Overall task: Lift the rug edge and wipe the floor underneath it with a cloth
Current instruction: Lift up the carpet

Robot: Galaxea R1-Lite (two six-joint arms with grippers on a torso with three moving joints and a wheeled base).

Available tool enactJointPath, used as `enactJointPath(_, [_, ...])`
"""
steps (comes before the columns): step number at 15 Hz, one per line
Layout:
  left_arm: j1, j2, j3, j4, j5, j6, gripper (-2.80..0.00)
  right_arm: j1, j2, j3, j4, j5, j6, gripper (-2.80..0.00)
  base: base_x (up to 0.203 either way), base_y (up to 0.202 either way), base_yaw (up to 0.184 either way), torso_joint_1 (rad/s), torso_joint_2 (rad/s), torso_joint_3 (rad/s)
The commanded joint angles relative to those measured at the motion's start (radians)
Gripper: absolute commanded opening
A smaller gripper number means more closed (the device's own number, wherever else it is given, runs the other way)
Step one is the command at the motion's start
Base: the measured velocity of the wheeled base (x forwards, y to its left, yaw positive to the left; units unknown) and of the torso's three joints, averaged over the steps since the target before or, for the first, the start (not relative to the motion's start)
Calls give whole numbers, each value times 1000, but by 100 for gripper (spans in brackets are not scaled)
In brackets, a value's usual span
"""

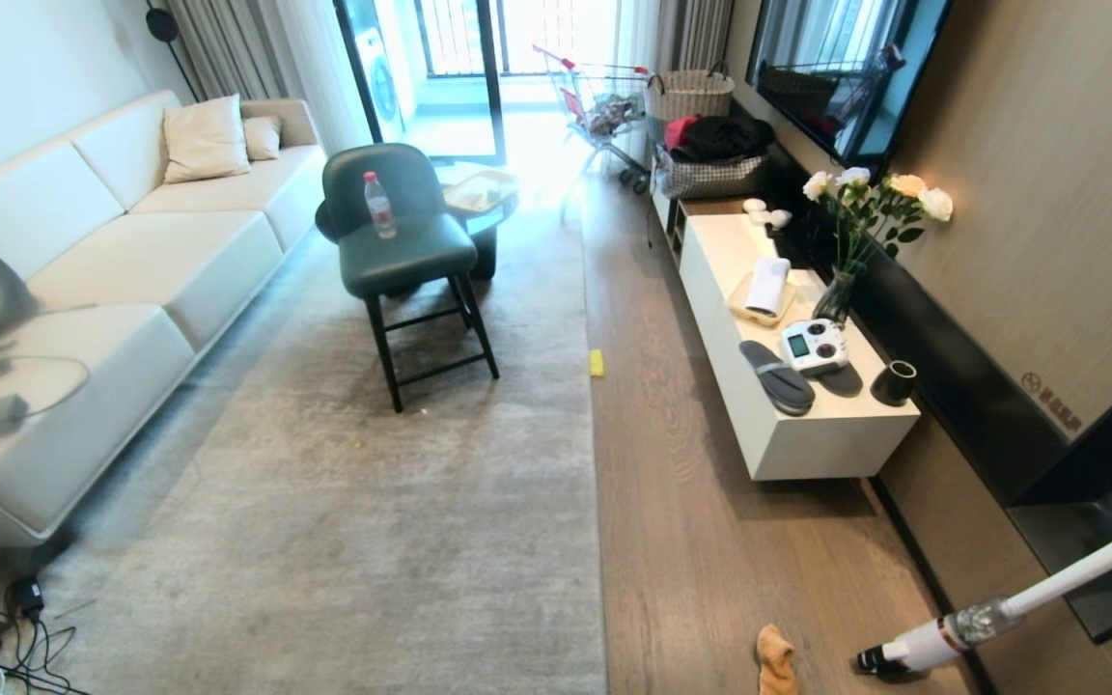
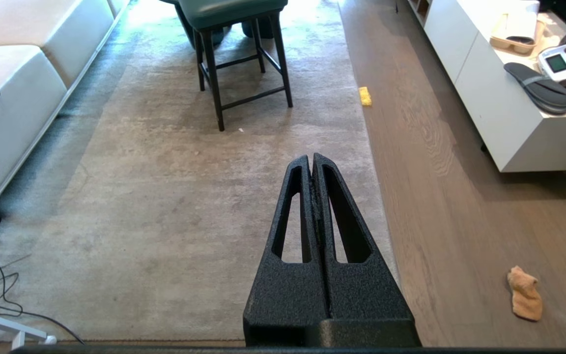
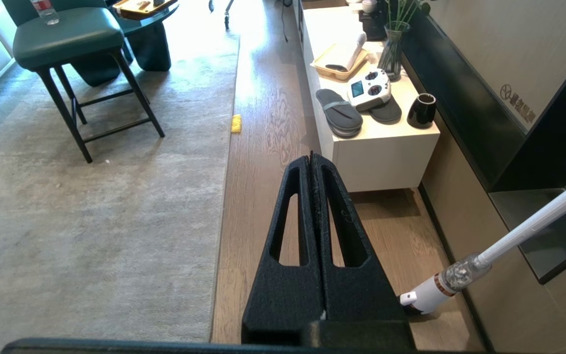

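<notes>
The large pale grey rug lies flat; its right rug edge [image 1: 598, 502] runs straight along the wood-grain floor [image 1: 710, 541]. The orange-tan cloth [image 1: 775, 659] lies crumpled on the floor near the bottom of the head view, right of the rug. In the left wrist view the cloth [image 2: 524, 293] lies well to the right of my left gripper [image 2: 311, 157], which is shut and empty, high above the rug [image 2: 175, 206]. My right gripper [image 3: 311, 158] is shut and empty, high over the floor [image 3: 263, 162] beside the rug edge [image 3: 220, 236]. Neither arm shows in the head view.
A green chair [image 1: 406, 241] with a bottle stands on the rug. A small yellow block [image 1: 596, 362] lies at the rug edge. A white cabinet [image 1: 788, 434] lines the right wall; a white vacuum [image 1: 942, 637] leans by it. A sofa [image 1: 112, 290] and cables [image 1: 6, 637] are on the left.
</notes>
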Motion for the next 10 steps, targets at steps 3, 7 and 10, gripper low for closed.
enactJointPath(3, [0,1,0,0,1,0,-280,0,1,0,-1,0,0,-280,0,0,0,0,0,0])
enactJointPath(7, [0,1,0,0,1,2,-280,0,1,0,-1,0,0,-280,0,0,0,0,0,0])
enactJointPath(10, [0,1,0,0,1,0,-280,0,1,0,-1,0,0,-280,-2,-98,1,4,2,3])
